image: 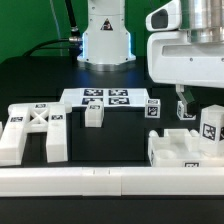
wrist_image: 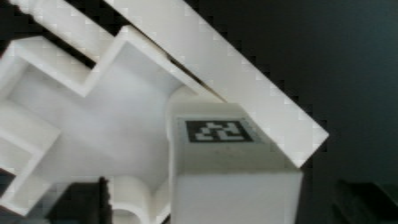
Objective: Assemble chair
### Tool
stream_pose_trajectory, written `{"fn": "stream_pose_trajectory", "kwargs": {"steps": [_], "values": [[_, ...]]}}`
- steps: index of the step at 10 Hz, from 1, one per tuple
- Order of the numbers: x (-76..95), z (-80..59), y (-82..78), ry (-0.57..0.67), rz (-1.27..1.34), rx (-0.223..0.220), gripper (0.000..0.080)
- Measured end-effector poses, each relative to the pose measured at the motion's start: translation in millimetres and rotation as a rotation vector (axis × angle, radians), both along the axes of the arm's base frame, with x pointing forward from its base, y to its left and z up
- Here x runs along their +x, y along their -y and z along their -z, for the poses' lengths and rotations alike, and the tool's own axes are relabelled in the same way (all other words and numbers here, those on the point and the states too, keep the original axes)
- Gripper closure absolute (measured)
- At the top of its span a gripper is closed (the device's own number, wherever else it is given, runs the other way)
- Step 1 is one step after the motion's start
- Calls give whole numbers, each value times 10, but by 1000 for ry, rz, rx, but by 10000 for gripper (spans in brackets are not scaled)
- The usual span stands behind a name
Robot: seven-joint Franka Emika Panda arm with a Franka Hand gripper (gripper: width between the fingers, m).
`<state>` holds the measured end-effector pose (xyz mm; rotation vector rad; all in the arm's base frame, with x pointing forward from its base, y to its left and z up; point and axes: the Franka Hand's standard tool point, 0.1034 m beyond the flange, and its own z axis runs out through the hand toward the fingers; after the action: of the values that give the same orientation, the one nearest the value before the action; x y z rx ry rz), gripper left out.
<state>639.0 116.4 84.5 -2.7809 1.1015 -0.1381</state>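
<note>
exterior view shows the gripper (image: pixel 188 110) low over the exterior view's right part of the black table (image: pixel 30 85), just above a chunky white chair piece (image: pixel 172 152) with an upright tagged block (image: pixel 210 125). one dark finger (image: pixel 183 107) hangs beside that block, apart from it; the jaws are released. the x-braced frame (image: pixel 35 128) lies well apart at the exterior view's left, and a small block (image: pixel 93 115) sits by the marker board (image: pixel 100 97). a long rail (image: pixel 100 182) lines the near edge. wrist view shows a square tag (wrist_image: pixel 217 131) close up.

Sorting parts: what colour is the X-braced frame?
The X-braced frame is white with black-and-white tags; exterior view shows it best.
</note>
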Motion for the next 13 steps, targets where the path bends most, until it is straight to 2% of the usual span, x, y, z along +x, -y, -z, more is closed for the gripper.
{"fn": "stream_pose_trajectory", "kwargs": {"steps": [3, 7, 11, 13], "values": [[18, -27, -44, 30, -316, -57, 152], [-1, 6, -52, 57, -681, -122, 151], [1, 4, -21, 72, -924, -161, 151], [-7, 10, -7, 69, -946, -161, 151]]}}
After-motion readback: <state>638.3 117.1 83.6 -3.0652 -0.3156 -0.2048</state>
